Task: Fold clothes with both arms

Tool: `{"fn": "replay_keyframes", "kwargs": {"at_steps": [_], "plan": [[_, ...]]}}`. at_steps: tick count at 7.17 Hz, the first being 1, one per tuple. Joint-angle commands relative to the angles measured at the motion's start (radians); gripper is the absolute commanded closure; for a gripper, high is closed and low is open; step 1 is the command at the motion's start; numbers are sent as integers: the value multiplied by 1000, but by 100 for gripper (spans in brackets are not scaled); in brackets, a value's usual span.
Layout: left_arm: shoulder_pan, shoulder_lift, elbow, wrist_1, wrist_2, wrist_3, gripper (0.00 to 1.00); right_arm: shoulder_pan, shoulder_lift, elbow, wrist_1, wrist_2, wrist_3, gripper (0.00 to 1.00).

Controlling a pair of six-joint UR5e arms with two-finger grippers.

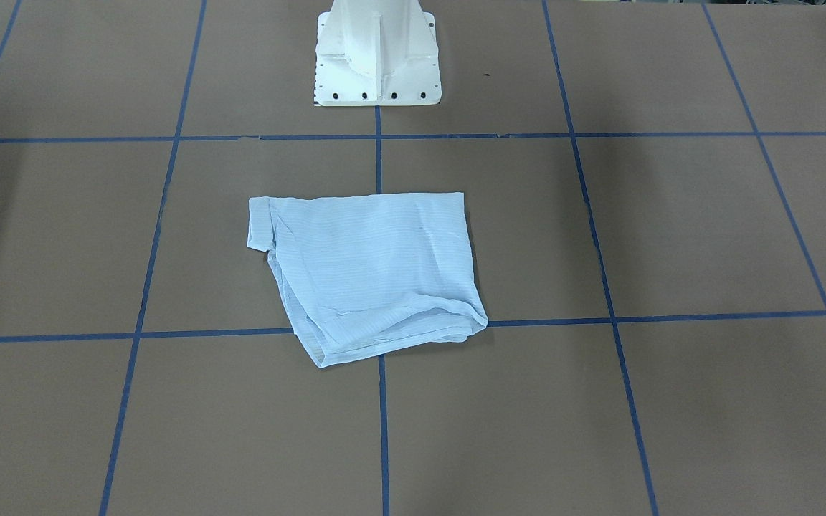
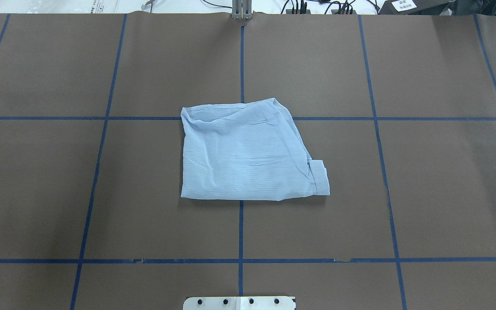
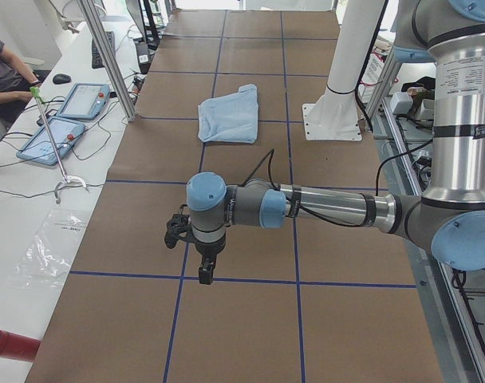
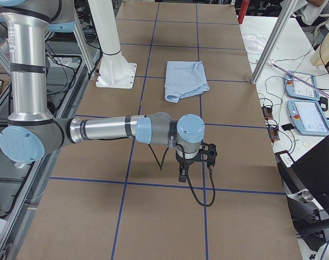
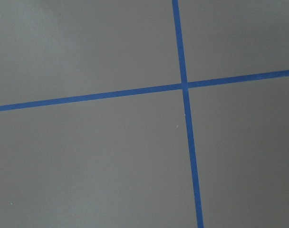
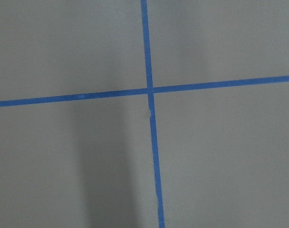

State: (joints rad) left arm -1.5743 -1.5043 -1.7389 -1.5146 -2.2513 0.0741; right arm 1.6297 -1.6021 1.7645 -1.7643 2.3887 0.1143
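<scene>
The clothes are one pale blue, finely striped shirt [image 1: 366, 276], folded into a rough rectangle near the table's middle [image 2: 248, 155], with a cuff sticking out at one corner. Nothing touches it. The near left arm [image 3: 330, 209] reaches out low over the table, far from the shirt [image 3: 229, 114]; its left gripper [image 3: 205, 270] points down, and I cannot tell whether it is open or shut. The near right arm [image 4: 110, 130] is stretched out the same way, well away from the shirt [image 4: 185, 80]; I cannot tell the state of the right gripper [image 4: 182, 174]. Both wrist views show only brown table and blue tape.
The white base block [image 1: 377, 57] stands at the table's robot side [image 2: 239, 302]. Blue tape lines grid the brown table. A side bench holds tablets [image 3: 67, 120] and cables, with a person's arm [image 3: 7, 76] beside them. Aluminium posts [image 4: 267, 49] stand at the table's edge.
</scene>
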Motion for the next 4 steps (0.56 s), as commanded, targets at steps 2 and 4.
{"fn": "replay_keyframes", "kwargs": {"at_steps": [2,4], "plan": [[-1,-5,-5,1,-5,4,0,1,-5,7,-10,6,53,0],[0,-8,4,-6,-5,3,0,-1,-13,-23,-7,-3,45,0]]}}
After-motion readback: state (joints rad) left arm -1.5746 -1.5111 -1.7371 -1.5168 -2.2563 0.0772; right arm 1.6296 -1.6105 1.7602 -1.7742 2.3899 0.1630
